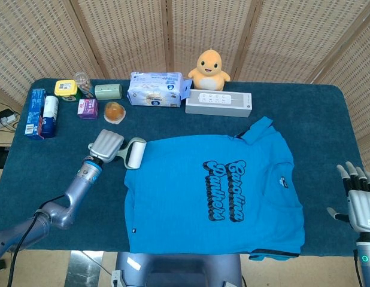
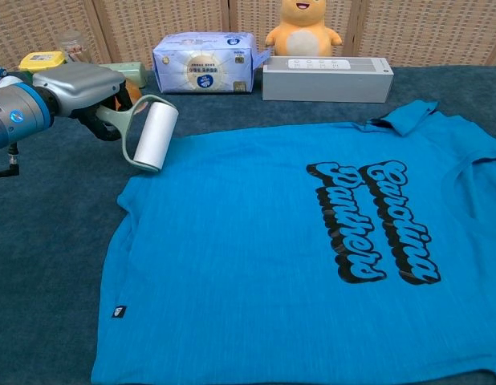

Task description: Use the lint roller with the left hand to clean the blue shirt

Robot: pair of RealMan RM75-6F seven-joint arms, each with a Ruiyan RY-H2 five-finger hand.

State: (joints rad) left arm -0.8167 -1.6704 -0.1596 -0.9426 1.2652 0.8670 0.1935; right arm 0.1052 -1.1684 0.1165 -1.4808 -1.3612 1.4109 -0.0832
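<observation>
The blue shirt point(image 1: 215, 194) point(image 2: 312, 257) lies flat on the dark table, its black lettering facing up. My left hand point(image 1: 106, 145) point(image 2: 79, 88) grips the pale green handle of the lint roller point(image 1: 136, 153) point(image 2: 155, 137). The white roll hangs just off the shirt's upper left corner, near the bottom hem. Whether it touches the cloth I cannot tell. My right hand point(image 1: 360, 194) stays at the table's right front edge, fingers spread, holding nothing.
Along the back stand a tissue pack point(image 1: 155, 88), a yellow plush toy point(image 1: 211, 67), a white power strip point(image 1: 218, 103), small jars and boxes point(image 1: 89, 95) and a blue box point(image 1: 35, 112) at far left. A wicker screen stands behind the table.
</observation>
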